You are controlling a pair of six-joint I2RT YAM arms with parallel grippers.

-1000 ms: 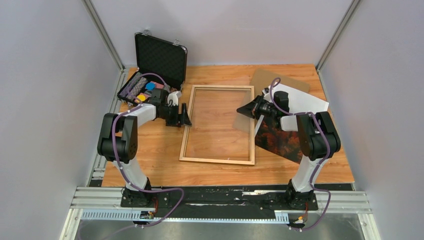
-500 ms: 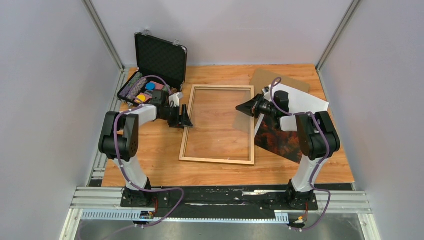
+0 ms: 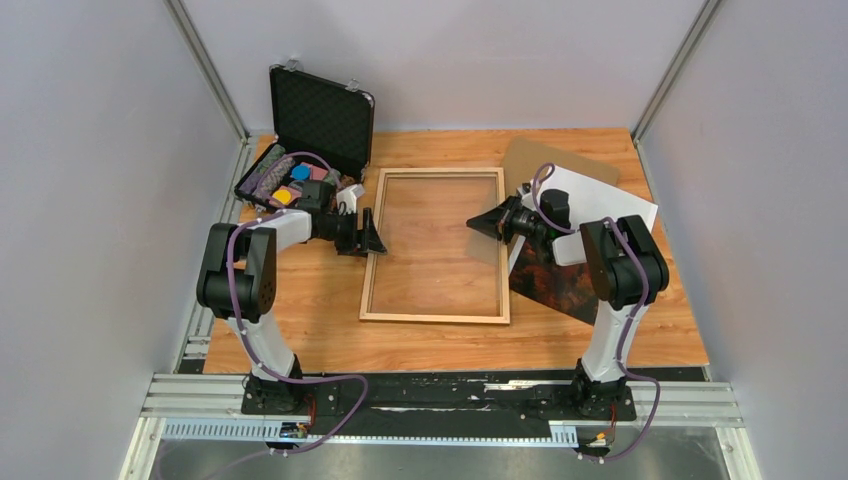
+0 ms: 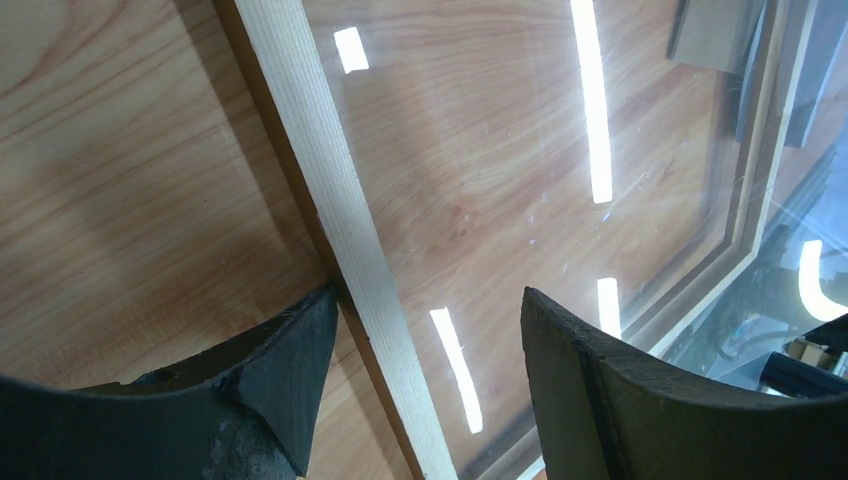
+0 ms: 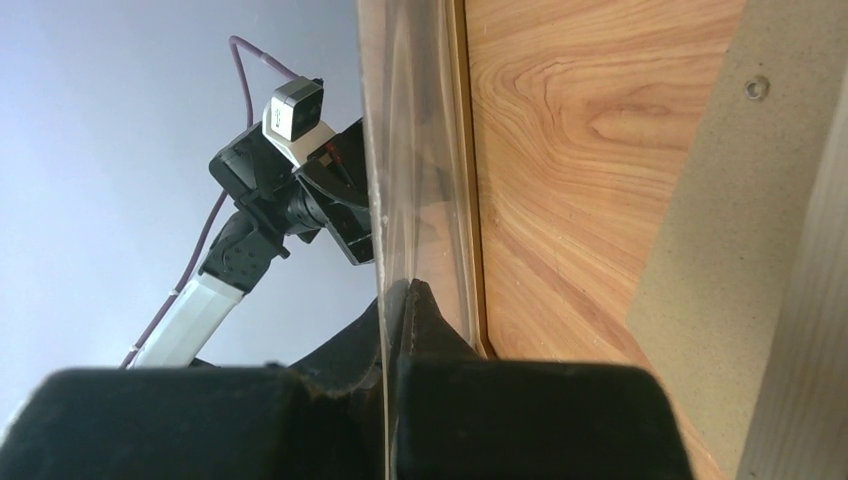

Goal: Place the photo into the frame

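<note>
The left pincer (image 4: 425, 320) stands wide, one jaw on each side of the left rail of the frame (image 3: 435, 319), which lies flat on the table (image 3: 300, 340). The clear sheet (image 5: 400, 150) sits over the frame's opening, its right edge pinched in the closed right pincer (image 3: 478, 224). The photo (image 3: 555, 285) lies just right of the frame, beneath that arm, not yet inside. By my reading, the insertion itself is all left to do.

Your left arm (image 3: 268, 230) lies low and stretched to the right, and the left gripper (image 3: 372, 232) has its jaws spread wide. Your right arm (image 3: 612, 262) bends back toward the left. The right gripper (image 3: 472, 224) points left, its fingers (image 5: 425, 320) pinched together on the clear sheet (image 5: 405, 140).
</note>
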